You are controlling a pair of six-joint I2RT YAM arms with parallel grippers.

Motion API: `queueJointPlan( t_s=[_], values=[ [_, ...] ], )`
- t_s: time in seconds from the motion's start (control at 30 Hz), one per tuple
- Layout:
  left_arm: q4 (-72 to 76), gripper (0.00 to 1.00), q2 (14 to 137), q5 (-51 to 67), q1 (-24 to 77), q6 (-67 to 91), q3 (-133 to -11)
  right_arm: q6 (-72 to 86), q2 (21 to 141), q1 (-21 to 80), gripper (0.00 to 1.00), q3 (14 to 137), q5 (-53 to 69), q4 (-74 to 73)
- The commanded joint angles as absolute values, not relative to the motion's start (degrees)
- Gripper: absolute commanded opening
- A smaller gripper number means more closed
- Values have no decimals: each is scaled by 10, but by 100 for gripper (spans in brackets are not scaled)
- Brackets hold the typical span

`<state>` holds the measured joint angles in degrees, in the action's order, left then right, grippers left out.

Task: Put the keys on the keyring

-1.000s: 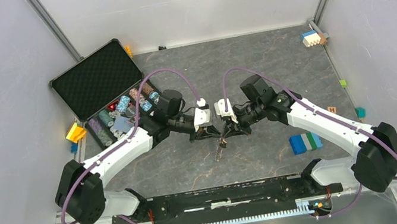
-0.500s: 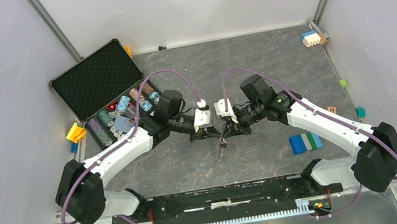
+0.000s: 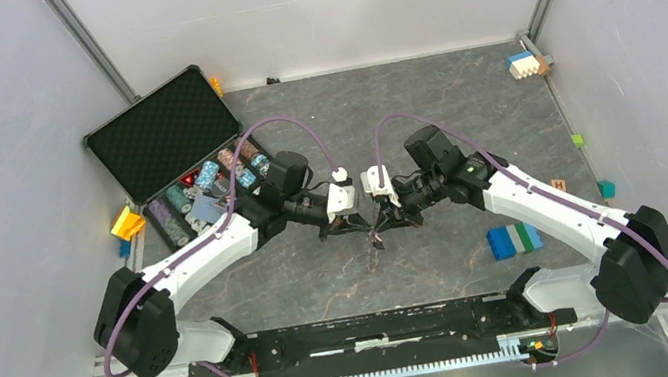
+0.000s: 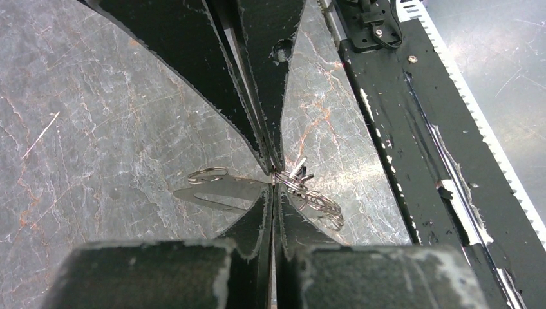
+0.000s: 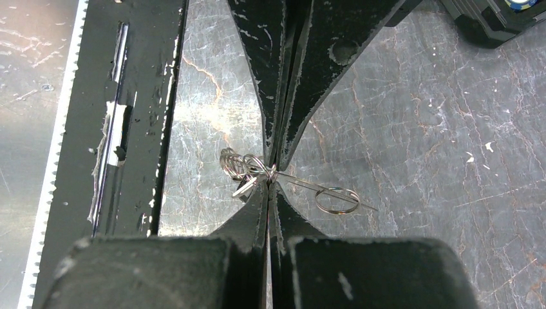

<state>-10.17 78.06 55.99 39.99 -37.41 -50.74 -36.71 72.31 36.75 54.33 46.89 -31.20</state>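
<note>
Above the grey table's middle, my left gripper [image 3: 365, 227] and right gripper [image 3: 382, 225] meet tip to tip. The keyring [image 4: 219, 190], a flat grey loop, sticks out sideways from the left gripper [image 4: 273, 185], which is shut on its end. A small wire ring [image 4: 207, 174] sits by it. My right gripper [image 5: 269, 181] is shut at the same spot, where a bundle of wire rings [image 5: 239, 162] gathers. A small dark piece [image 4: 302, 174] with a short silver bit [image 5: 244, 187] hangs among those rings; it looks like the key, though I cannot tell for sure.
An open black case [image 3: 162, 135] with rolls of chips stands at the back left, a yellow block [image 3: 126, 222] beside it. A blue, green and white block [image 3: 513, 239] lies right of centre. Small blocks [image 3: 525, 64] sit at the back right corner. The black rail [image 3: 373, 329] spans the near edge.
My left gripper's jaws have closed the last bit onto the keyring. The piece dangling under the two grippers has shifted slightly up. Both arms stay where they were.
</note>
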Motion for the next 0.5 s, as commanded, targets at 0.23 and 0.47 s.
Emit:
queueJointPlan(
  t_s=[0.23,0.47],
  values=[
    [-41,2,756,564,400,-335,-481,-360,707,367,10,549,476,-284],
    [-4,2,735,573,378,-297,-475,-356,693,357,26,546,474,-285]
  ],
)
